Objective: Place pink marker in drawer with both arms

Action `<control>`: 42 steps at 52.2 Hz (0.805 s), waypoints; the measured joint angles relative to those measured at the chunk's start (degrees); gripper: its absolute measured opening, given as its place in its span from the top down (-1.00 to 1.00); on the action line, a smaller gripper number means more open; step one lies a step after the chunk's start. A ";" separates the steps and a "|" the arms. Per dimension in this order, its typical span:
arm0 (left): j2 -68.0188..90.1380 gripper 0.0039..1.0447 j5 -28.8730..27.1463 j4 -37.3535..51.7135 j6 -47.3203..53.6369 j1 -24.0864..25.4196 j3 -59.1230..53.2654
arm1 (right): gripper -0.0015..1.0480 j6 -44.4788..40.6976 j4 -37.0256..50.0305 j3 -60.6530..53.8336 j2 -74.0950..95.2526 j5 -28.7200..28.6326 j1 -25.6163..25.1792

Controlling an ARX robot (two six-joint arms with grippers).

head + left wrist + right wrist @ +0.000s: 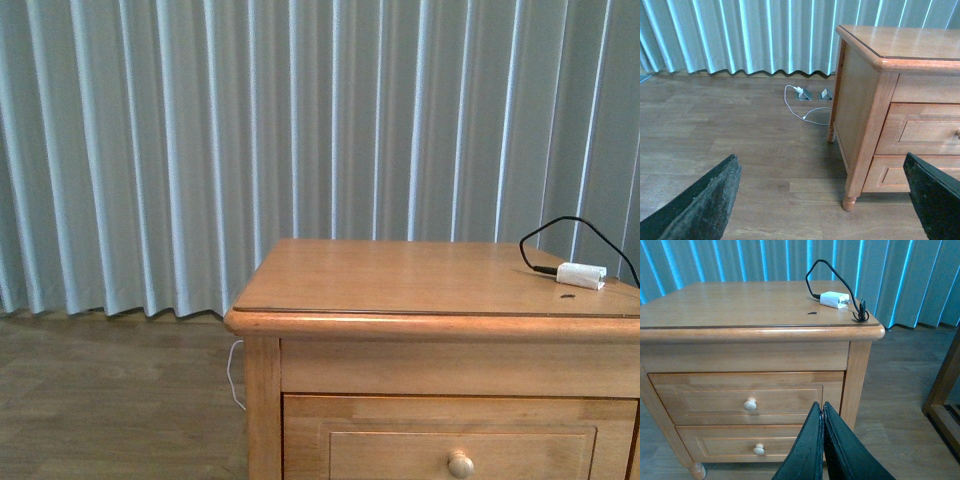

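The pink marker shows in no view. The upper drawer (pixel 750 397) of the light-wood nightstand is shut, with its round knob (pixel 750 404); it also shows in the front view (pixel 460 440) and at the edge of the left wrist view (pixel 930 131). My right gripper (pixel 822 410) is shut and empty, in front of the nightstand near its right front leg, level with the drawers. My left gripper (pixel 822 200) is open and empty, its fingers (pixel 705 205) wide apart, low over the floor to the left of the nightstand.
A white adapter (pixel 834 299) with a black cable lies on the nightstand top near the right edge, also in the front view (pixel 581 275). The lower drawer (pixel 757 446) is shut. A white cord and floor sockets (pixel 802 95) lie by the curtain. A wooden frame (pixel 945 390) stands at the right.
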 joint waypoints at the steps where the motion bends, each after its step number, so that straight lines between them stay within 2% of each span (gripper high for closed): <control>1: 0.00 -0.88 0.02 0.00 0.00 0.00 0.00 | 0.97 0.00 -0.17 -0.33 -0.52 -0.04 0.00; 42: 0.00 -0.88 0.00 0.00 0.00 0.00 0.00 | 0.97 -0.02 -11.37 -7.65 -19.82 -0.09 0.00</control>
